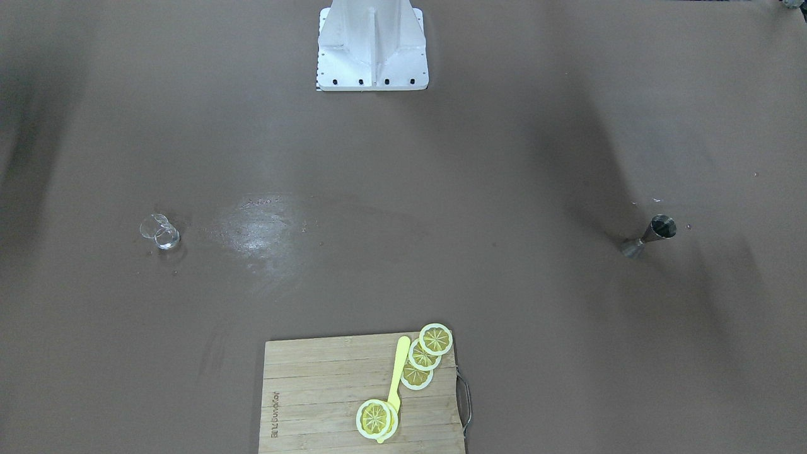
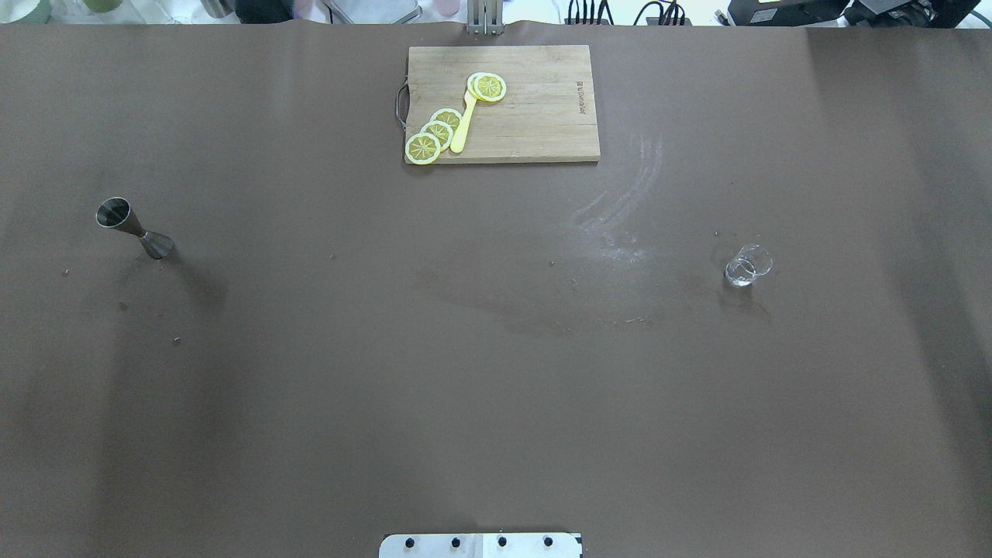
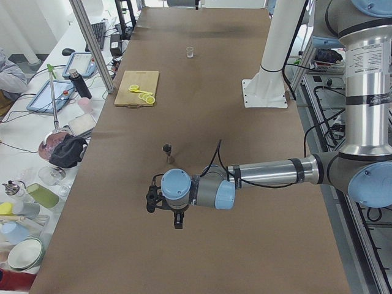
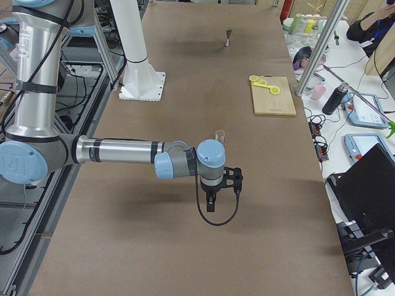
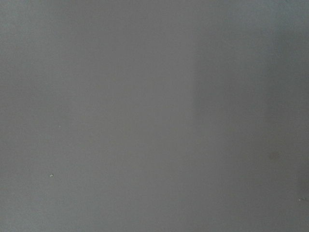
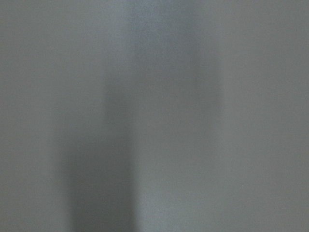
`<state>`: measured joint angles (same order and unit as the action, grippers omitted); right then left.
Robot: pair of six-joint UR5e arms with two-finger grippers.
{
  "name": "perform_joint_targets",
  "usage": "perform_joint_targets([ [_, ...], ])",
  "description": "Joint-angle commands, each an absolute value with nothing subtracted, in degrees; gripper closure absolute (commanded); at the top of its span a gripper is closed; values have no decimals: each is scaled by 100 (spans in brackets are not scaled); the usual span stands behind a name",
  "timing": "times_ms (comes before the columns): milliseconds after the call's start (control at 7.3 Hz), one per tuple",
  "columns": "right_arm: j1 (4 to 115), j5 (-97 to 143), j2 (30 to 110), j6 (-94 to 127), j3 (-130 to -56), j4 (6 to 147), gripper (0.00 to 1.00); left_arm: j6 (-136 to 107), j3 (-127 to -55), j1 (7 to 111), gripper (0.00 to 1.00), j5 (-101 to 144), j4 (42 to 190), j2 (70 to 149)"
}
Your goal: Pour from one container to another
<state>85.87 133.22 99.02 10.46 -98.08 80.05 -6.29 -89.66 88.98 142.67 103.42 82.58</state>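
Jigger (image 2: 133, 227) stands at 9 o'clock on the surface (image 2: 496, 372); glass cup (image 2: 748, 265) at 3 o'clock, well apart. Jigger upright, long axis vertical, wider cone mouth up, resting on the smaller cone. Judged: stiff steel, light, slick, tippy on that small foot. Take it at the narrow waist, fingers level. Cup upright, mouth up; judged fragile and smooth. Left gripper (image 3: 177, 222) and right gripper (image 4: 210, 206) hang over bare surface, nothing seen in either. Spread or clenched: cannot tell.
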Motion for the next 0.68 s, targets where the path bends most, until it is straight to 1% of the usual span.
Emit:
perform_joint_targets([
  [0, 8587, 13350, 9940, 1046, -9800, 7972, 0, -607, -9368, 8842, 1, 14282, 9898, 8148],
  [274, 8587, 13351, 9932, 1046, -9800, 7972, 0, 67, -9395, 8606, 1, 13994, 9557, 8182],
  [411, 8587, 13351, 9940, 1046, -9800, 7972, 0, 105, -9535, 8631, 1, 13957, 9066, 8235],
  [548, 8587, 13351, 9940, 1046, -9800, 7963, 0, 306, -9667, 8631, 1, 13783, 8896, 8244],
])
